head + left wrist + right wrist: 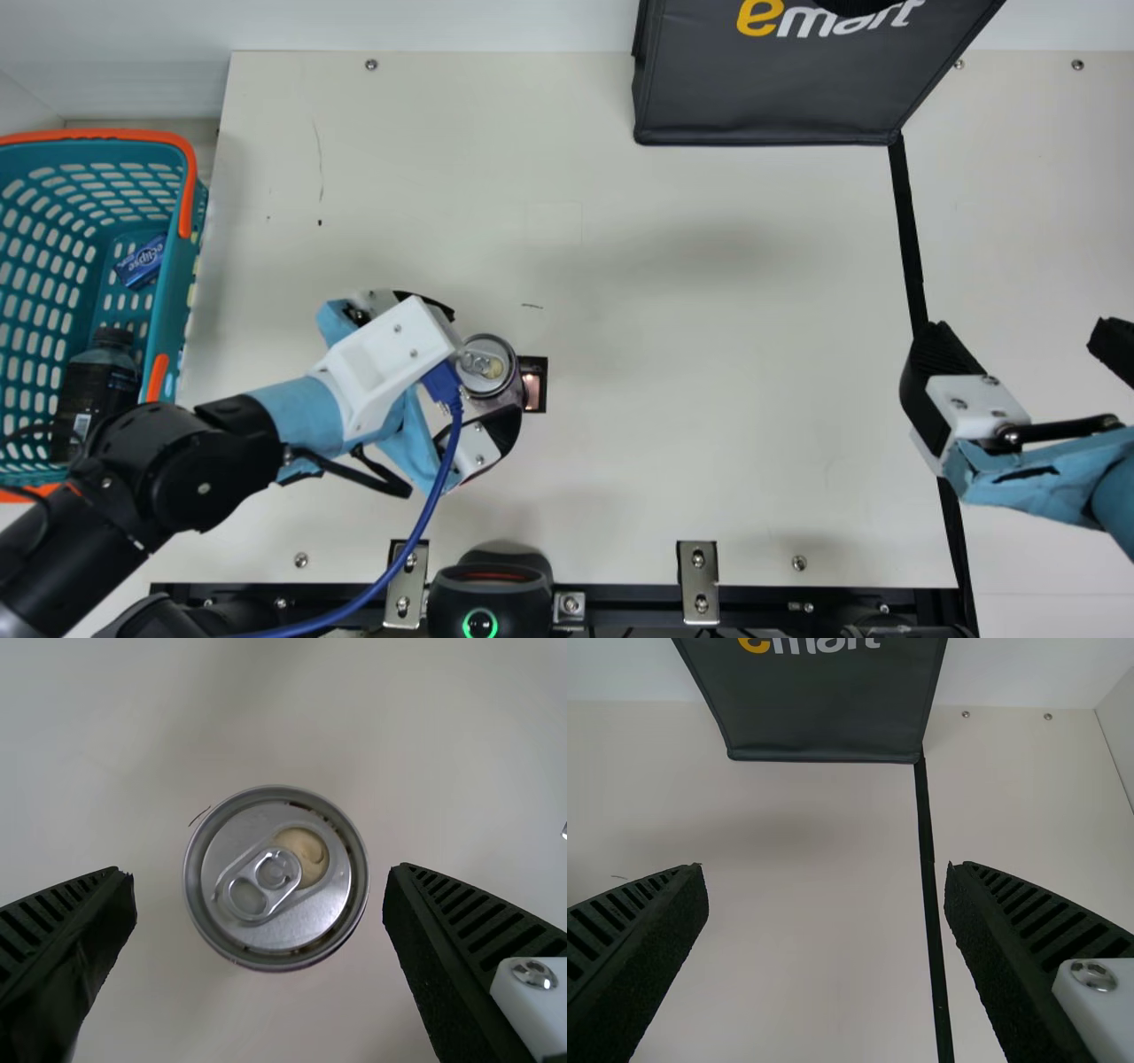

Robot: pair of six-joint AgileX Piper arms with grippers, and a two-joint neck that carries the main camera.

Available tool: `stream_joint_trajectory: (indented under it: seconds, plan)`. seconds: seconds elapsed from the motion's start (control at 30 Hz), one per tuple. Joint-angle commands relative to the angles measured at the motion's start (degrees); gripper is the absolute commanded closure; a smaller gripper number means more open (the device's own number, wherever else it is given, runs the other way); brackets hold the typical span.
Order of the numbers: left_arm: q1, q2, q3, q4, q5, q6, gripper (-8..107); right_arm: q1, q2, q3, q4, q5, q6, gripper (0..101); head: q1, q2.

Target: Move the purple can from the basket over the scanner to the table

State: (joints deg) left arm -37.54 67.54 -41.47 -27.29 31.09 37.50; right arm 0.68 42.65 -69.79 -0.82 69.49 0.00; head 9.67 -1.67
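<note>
Between the two fingers of the left pincer (260, 870), the purple can (485, 365) is upright, top facing up, seemingly standing on the counter (664, 399). Fingers apart, a gap on each side of the can in the left wrist view. Just beside it: small dark-framed window (533, 385). Scanner (489, 580) at the counter's near edge. Basket (97, 135) at the main view's left, holding a blue packet (142, 262) and dark bottle (96, 390). Black bag (762, 97) at the far edge; right pincer (1019, 337) above the counter at the right, fingers apart.

Step in hand, judged: approach and grasp. Close the fingers on the can, keeping it centred; no sideways drift. Risk: a finger clips the can and tips it. Move the can only afterwards.
</note>
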Motion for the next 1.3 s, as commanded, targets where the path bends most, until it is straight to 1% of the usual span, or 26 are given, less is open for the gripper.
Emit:
stream_joint_trajectory:
  seconds: [0.0, 0.2, 0.5, 0.67, 0.7, 0.93, 1.27]
  plan:
    - [-0.1, 0.2, -0.1, -0.6, -0.3, 0.3, 9, 0.0, 0.0, 0.0, 0.0, 0.0, 0.0, 6, -1.7, 0.1]
    - [-0.1, 1.0, -0.2, -2.7, -0.7, 1.8, 9, 0.0, 0.0, 0.0, 0.0, 0.0, 0.0, 6, -1.7, 0.1]
    - [0.3, 1.3, -0.3, -6.7, 0.5, 4.7, 69, 0.0, 0.0, 0.0, 0.0, 0.0, 0.0, 6, -1.7, 0.1]
    - [0.3, 1.1, -1.6, -7.0, 0.9, 4.3, 102, 0.0, 0.0, 0.0, 0.0, 0.0, 0.0, 6, -1.7, 0.1]
    - [0.2, 1.1, -2.1, -6.8, 0.9, 4.0, 107, 0.0, 0.0, 0.0, 0.0, 0.0, 0.0, 6, -1.7, 0.1]
    - [-1.8, 3.1, -6.6, -3.4, 0.4, -0.8, 107, 0.0, 0.0, 0.0, 0.0, -0.1, 0.0, 6, -1.7, 0.1]
    - [-5.2, 9.7, -14.7, 2.6, 0.0, -8.9, 107, 0.0, 0.0, 0.0, 0.0, -0.1, 0.0, 6, -1.7, 0.1]
